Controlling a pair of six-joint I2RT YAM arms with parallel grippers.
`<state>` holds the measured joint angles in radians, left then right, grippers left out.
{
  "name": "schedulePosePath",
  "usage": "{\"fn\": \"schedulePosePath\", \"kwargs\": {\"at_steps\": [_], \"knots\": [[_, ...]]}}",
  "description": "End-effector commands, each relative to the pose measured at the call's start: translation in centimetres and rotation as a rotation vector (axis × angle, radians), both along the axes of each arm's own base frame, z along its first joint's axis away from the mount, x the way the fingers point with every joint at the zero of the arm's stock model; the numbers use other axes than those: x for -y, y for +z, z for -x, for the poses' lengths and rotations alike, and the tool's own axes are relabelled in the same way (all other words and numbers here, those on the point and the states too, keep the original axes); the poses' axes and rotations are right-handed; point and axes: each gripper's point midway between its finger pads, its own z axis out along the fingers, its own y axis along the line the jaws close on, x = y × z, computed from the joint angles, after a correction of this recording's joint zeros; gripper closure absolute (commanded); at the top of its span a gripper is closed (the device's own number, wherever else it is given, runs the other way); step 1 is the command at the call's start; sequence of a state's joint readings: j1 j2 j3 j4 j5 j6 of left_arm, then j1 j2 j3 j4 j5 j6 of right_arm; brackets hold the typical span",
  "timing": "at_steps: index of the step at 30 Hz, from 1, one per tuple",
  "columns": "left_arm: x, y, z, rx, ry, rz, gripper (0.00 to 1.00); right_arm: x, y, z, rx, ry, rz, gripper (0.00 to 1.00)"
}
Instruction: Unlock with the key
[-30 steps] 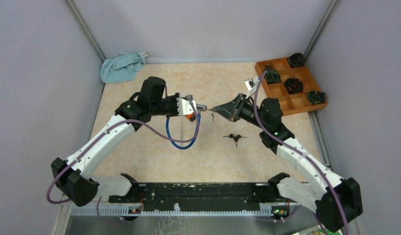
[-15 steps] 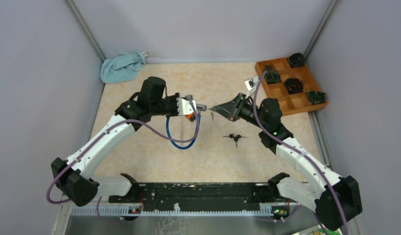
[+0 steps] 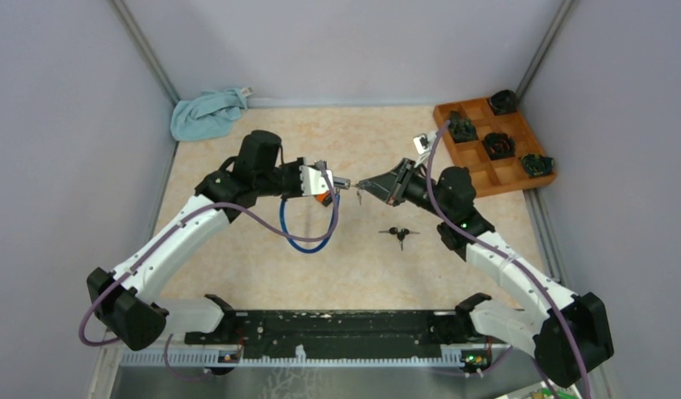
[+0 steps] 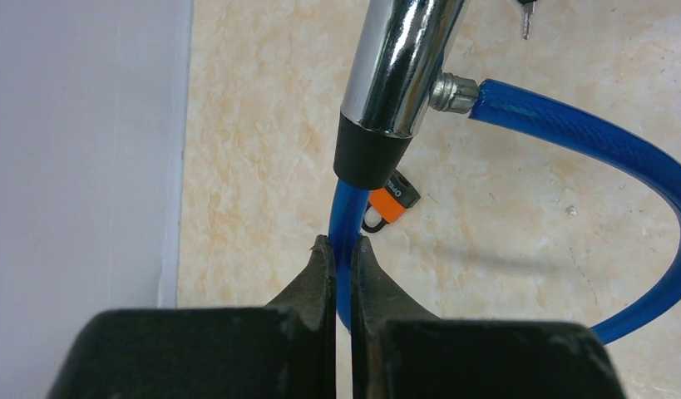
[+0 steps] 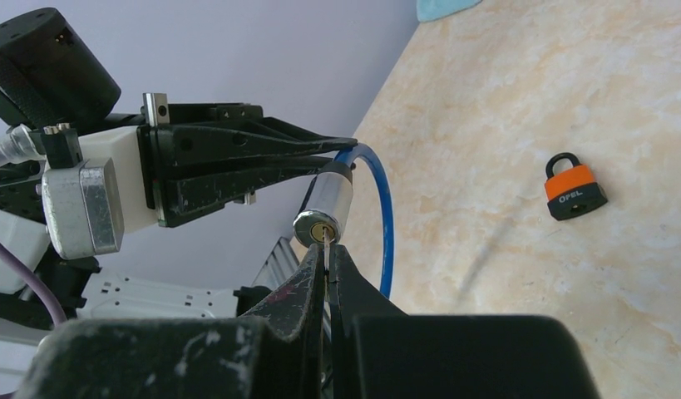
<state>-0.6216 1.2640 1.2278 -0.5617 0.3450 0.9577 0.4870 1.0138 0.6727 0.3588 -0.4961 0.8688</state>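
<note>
- Lock [image 5: 324, 206]: a chrome cylinder on a blue cable [image 4: 586, 133], held in the air over the middle of the table [image 3: 262, 274], between the two arms.
- Left fingers [image 4: 330, 249]: clamped on the cable just below the cylinder's black collar.
- Right fingers [image 5: 320, 262]: clamped on the key [image 5: 327, 239], whose tip sits at the keyway in the cylinder's end face. How deep it sits cannot be told.
- Handling, cylinder: it looks rigid, metal and moderately heavy. The polished skin is probably slippery, so the sheathed cable beside the collar is the better place to hold.
- Handling, cable: it is flexible and hangs in a loop. Expect it to give and let the cylinder roll when the key is turned, so a hold close to the collar limits this.
- Handling, key: it is small, thin and light and can pivot between flat pads. Hold it by the head, in line with the keyway.
- Count, locks: one cable lock; one orange padlock [image 5: 574, 193], lying on the table.
- Count, keys: one in the fingers; one small key [image 3: 361, 198] hanging just below them; one spare bunch [image 3: 398, 233] on the table, number not readable.
- Count, other: one cloth [image 3: 205, 115]; one wooden tray [image 3: 482, 112] holding four dark pieces.
</note>
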Motion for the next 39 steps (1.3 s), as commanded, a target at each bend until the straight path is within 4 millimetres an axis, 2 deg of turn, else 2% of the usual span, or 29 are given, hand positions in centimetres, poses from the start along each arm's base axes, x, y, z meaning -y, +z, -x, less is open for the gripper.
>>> {"fn": "schedulePosePath", "kwargs": {"at_steps": [1,7,13,17,21,24,29,30,34,39], "knots": [[0.6,2.0,0.0,0.036,-0.010,0.057,1.00,-1.3,1.1,0.0,0.044,0.018,-0.011,1.00],[0.5,1.8,-0.2,0.037,-0.004,0.049,1.00,-2.4,0.2,-0.3,0.028,-0.005,0.035,1.00],[0.7,2.1,-0.1,0.031,-0.002,0.066,1.00,-3.0,0.6,-0.3,0.034,-0.035,0.001,1.00],[1.2,2.3,0.2,0.004,-0.016,0.089,1.00,-4.8,1.0,-0.2,0.041,-0.011,-0.024,1.00],[1.7,2.6,0.8,-0.016,-0.054,0.093,1.00,-6.5,0.5,-0.4,0.038,0.012,-0.027,1.00],[1.7,2.9,0.6,0.005,-0.065,0.082,1.00,-7.3,0.4,-0.3,0.028,0.038,-0.034,1.00],[1.5,3.4,-0.6,0.080,-0.046,0.066,1.00,-7.1,0.4,-0.4,0.012,0.029,0.015,1.00],[1.4,3.3,-0.8,0.094,-0.042,0.058,1.00,-6.9,0.4,-0.4,0.016,0.025,0.029,0.92],[0.9,2.9,-0.7,0.106,-0.039,0.041,1.00,-5.8,0.3,-0.3,0.021,0.030,0.046,0.74],[0.5,3.1,-0.6,0.109,-0.013,0.054,1.00,-4.2,0.5,-0.1,0.027,0.049,0.043,0.62]]}}
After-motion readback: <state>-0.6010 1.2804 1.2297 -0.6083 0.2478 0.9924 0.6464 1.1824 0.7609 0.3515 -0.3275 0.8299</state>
